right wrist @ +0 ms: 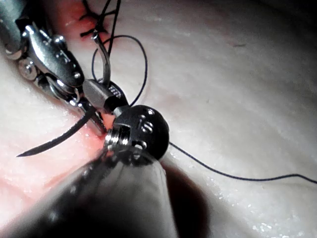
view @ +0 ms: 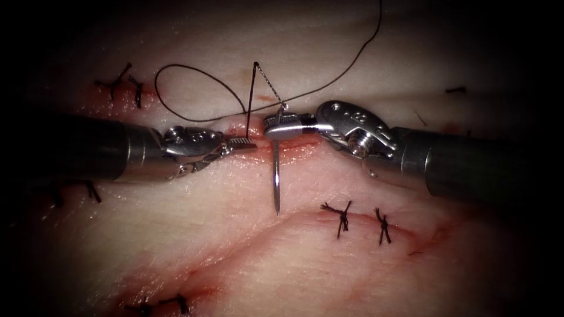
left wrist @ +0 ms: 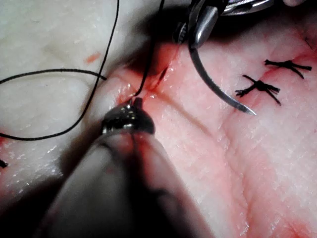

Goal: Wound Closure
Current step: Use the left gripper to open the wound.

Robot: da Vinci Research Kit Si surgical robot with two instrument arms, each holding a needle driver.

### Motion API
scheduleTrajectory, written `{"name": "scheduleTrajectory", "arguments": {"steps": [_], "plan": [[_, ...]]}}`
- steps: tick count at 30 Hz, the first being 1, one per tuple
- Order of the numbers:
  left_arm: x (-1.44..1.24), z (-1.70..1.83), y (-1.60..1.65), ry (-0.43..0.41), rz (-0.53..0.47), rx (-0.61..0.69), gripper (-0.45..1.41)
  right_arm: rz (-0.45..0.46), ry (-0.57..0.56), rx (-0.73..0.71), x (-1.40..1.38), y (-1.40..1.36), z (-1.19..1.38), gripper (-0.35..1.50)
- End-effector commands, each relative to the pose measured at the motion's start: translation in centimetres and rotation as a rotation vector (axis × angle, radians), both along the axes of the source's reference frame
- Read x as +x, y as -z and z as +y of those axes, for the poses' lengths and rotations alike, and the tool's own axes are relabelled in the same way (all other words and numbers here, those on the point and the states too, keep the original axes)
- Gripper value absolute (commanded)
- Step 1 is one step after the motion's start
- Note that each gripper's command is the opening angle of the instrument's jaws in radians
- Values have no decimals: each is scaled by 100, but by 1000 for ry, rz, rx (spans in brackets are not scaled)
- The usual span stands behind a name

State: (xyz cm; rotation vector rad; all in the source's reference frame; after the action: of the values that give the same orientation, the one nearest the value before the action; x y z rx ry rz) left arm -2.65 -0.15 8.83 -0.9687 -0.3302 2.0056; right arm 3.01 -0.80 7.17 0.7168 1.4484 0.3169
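Tissue [view: 282, 53] lies pale under both tools, with the cut [view: 294, 142] running across between their tips and red fluid [view: 247, 130] along its lips. Finished stitches [view: 341, 218] sit on a lower seam, well apart from the work.

Right tool [view: 284, 127] comes in from the right with jaws closed on the needle [view: 276, 182], gripping it high on the curve, near the thread end. The needle is free of the tissue; its point hangs below the jaws on the near side of the cut, just above the surface. In the right wrist view the same grip shows, the needle [right wrist: 54, 139] curving out from the clamped jaws.

Left tool [view: 239, 142] lies at the cut from the left, tips at the lip. Whether it holds the lip or the thread I cannot tell.

Thread [view: 194, 94] rises from the cut beside the left tips, peaks, and drops to the needle's tail; a loose loop lies on the far tissue and another strand trails off past the top of the endoscope view.

Judgement: the needle sits roughly square to the jaws, a sound hold. Doing this well likely means keeping the loose loop away from the point and taking tension off the thread gently, since the lip there looks soft and wet
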Motion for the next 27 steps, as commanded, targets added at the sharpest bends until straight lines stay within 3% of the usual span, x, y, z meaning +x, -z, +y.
{"name": "scheduleTrajectory", "arguments": {"steps": [1, 6, 10, 17, 20, 22, 24, 27], "plan": [[-4, 1, -6, 5, 16, 1, -43, 3, -1, -4, 9, -1, 7, -35], [-2, -4, -13, -34, 101, -5, -45, 2, -4, -4, 9, -1, 7, -35], [-2, -9, -21, -147, 215, -23, -45, -2, -10, -4, 9, -1, 8, -35], [-6, -20, -30, -310, 290, 37, -43, -14, -32, -5, 11, -5, 16, -35], [-10, -18, -22, -335, 289, 39, 2, -16, -52, -49, 17, -10, 23, -35], [-14, -17, -16, -344, 286, 40, 17, -12, -60, -79, 21, -13, 26, -35], [-17, -17, -12, -344, 285, 47, 54, -7, -68, -103, 24, -17, 28, -35], [-23, -15, -7, -354, 284, 43, 71, -2, -87, -155, 28, -24, 31, -35]]}}
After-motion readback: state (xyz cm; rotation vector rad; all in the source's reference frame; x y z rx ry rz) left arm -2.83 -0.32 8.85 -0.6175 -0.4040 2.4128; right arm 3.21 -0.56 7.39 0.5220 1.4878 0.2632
